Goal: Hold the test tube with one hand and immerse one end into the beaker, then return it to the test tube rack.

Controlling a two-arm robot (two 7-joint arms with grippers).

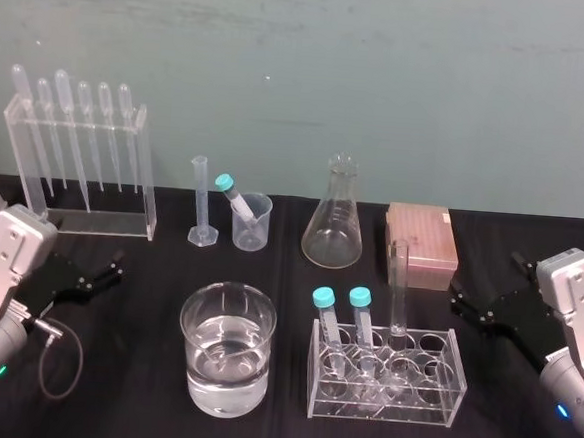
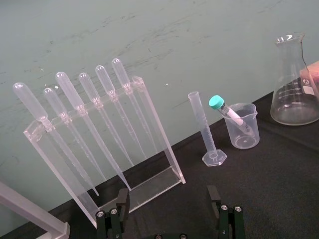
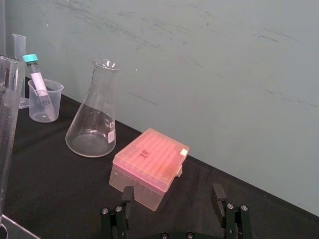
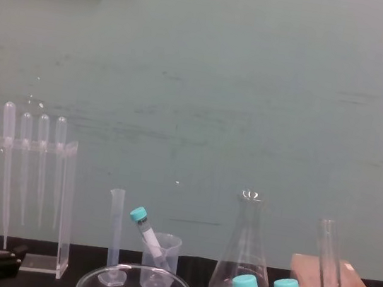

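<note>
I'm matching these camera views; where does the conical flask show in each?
Head view: the conical flask stands centre-right at the table's back.
Chest view: flask low, right of centre.
Left wrist view: flask beyond the small cup.
Right wrist view: flask between cup and pink box.
Shared landmark: that cup holding a teal-capped tube.

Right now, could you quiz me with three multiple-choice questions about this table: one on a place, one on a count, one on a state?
1. Where is the long uncapped test tube?
A. Upright in the clear rack
B. Lying flat
C. Held in the air

2. How many teal-capped tubes stand in that rack?
A. One
B. Two
C. Four

3. The beaker is:
A. Empty
B. Tipped over
C. Partly filled with clear liquid

Answers:
1. A, it rises from a hole in the rack.
2. B, two teal caps sit side by side.
3. C, a liquid level shows through the glass.
</note>
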